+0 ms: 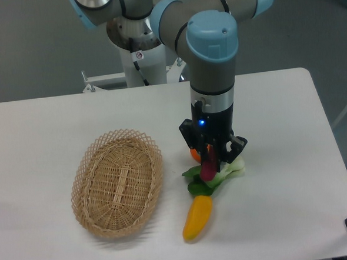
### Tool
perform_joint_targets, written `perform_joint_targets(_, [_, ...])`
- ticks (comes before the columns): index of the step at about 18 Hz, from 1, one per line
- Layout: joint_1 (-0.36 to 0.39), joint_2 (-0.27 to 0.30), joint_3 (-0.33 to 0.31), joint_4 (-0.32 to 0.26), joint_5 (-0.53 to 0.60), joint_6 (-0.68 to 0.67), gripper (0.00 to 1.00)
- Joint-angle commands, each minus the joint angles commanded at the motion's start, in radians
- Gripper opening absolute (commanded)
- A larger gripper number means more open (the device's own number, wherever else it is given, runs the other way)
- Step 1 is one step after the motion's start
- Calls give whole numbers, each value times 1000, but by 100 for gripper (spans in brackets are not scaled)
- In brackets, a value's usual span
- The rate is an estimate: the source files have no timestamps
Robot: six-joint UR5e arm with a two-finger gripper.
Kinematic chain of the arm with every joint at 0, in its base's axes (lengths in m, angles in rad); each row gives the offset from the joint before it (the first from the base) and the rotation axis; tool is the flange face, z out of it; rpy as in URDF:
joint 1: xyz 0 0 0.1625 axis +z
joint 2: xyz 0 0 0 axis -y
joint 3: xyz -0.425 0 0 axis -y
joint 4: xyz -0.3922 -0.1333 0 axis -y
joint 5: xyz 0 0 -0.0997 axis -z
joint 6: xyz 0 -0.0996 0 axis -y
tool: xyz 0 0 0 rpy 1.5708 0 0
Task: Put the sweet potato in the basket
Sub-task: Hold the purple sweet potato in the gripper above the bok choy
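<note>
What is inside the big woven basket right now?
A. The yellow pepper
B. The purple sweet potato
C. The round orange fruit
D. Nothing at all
D. The basket shows only its bare woven bottom; the sweet potato is between the fingers of the gripper off to the basket's right, the yellow pepper lies on the table, and the orange fruit peeks out behind the gripper.

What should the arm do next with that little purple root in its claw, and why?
Probably carry it over to the basket: the gripper appears shut on the reddish-purple sweet potato, high above the other vegetables, and the tan oval wicker basket sits empty to the side.
</note>
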Motion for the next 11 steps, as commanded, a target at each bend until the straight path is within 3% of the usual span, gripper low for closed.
perform_joint_targets(5, [0, 0, -2, 0, 0, -2, 33])
perform_joint_targets(11, [-3, 0, -37, 12, -2, -95, 33])
